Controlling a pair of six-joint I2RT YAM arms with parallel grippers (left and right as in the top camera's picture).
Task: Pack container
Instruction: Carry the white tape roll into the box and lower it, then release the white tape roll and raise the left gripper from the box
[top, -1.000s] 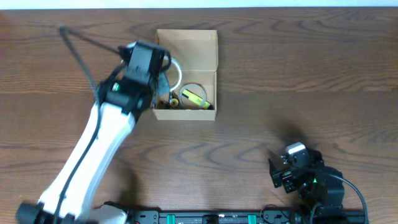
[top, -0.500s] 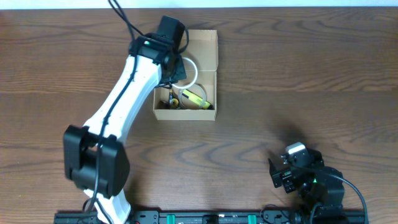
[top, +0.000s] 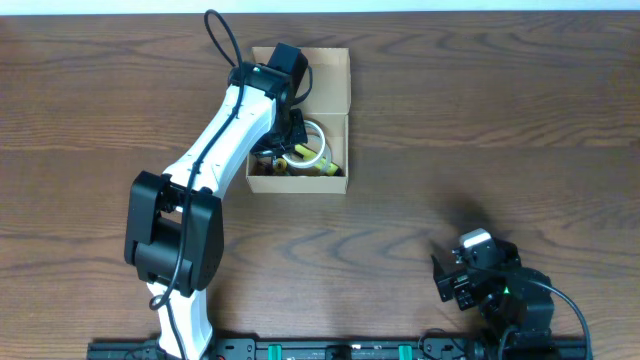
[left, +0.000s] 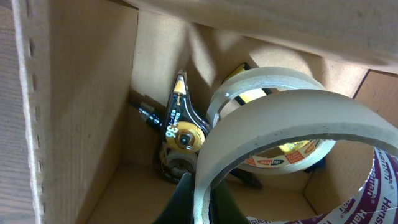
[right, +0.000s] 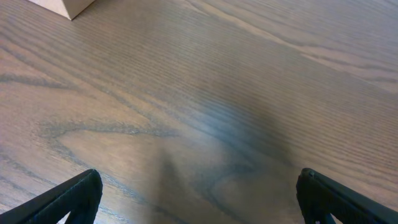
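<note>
**Left claw holding a tape roll inside the container**

Left claw (left: 198, 200) is pinching the rim of a pale tape roll (left: 298, 112), its jaws closed tight on the band, and it is hanging within the walls of the container (left: 87, 112). From overhead, the container (top: 300, 184) is sitting on the far middle of the tabletop (top: 500, 120) with its flap lid folded back, and the left arm is reaching into it from the near-left side. Inside, a second tape roll (left: 261, 81) is lying just beneath the held one, and a yellow-and-black tool (left: 180, 124) is resting near the front corner. Whether the held roll is touching either of them cannot be told.

Right claw (right: 199, 194) is standing wide open and empty over bare wood, well apart from the container.

By these views the placing step is in hand: the roll is inside the box but not yet let go. The next move is probably calling for setting the roll down in the free space beside the other contents, opening the jaws, and lifting straight up so the fingers are not dragging the roll or catching the cardboard wall.
</note>
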